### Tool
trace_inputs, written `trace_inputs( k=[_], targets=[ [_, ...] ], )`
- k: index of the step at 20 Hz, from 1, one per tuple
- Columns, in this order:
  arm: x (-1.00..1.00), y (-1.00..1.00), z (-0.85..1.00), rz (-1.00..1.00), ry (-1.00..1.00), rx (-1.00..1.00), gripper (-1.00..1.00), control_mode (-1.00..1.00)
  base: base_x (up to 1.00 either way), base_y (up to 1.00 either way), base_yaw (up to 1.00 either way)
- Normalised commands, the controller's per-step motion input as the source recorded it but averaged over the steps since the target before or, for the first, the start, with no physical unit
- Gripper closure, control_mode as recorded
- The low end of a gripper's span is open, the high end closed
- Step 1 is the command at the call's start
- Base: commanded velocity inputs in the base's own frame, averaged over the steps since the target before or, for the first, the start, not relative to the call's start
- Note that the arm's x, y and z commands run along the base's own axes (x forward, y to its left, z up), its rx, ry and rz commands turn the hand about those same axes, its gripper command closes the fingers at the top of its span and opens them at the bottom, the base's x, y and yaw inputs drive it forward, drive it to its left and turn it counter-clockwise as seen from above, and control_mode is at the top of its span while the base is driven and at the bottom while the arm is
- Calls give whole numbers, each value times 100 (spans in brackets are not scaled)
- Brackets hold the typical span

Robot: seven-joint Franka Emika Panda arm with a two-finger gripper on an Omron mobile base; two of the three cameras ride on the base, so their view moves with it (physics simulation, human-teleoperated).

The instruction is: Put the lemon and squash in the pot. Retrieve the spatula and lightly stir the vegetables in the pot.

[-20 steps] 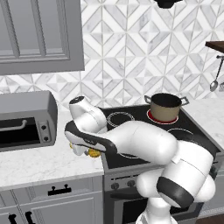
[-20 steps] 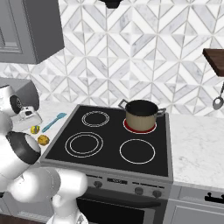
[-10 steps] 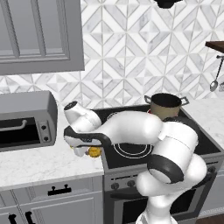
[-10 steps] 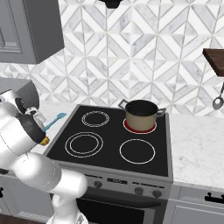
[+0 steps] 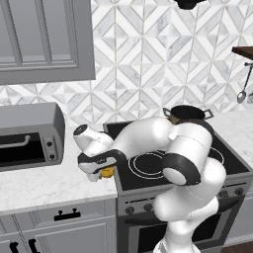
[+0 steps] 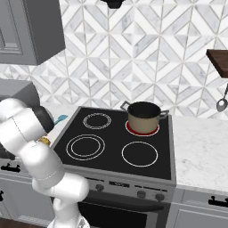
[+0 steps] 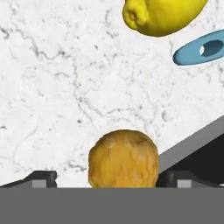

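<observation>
Lowered since before, gripper (image 7: 111,179) straddles squash (image 7: 123,158) wide open; pot (image 6: 143,117) empty.

— What sort of place is this?
— A home kitchen: black four-ring stove (image 6: 120,144), white marble counter (image 5: 44,185), grey toaster oven (image 5: 27,136), grey cabinets (image 5: 47,39), patterned tile backsplash (image 6: 133,58).

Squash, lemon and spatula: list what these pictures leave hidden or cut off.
- Squash: hand view, its underside is cut by the bottom band, so contact with the open claw cannot be judged. In the left base view the arm hides part of it.
- Lemon: hand view, its upper part runs past the top edge.
- Spatula: hand view, the right edge cuts it off.
- Pot: right base view, its inside is too dark to read.
</observation>
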Motion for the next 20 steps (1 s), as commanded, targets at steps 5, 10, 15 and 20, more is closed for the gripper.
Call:
trace_inputs(
  k=[5, 10, 15, 20],
  targets=[
    [36, 0, -34, 12, 0, 0, -100, -100, 0, 0, 0],
    [5, -5, -16, 5, 0, 0, -100, -100, 0, 0, 0],
    [0, -19, -7, 3, 0, 0, -100, -100, 0, 0, 0],
    [0, -27, -7, 0, 0, 0, 100, -100, 0, 0, 0]
  ],
)
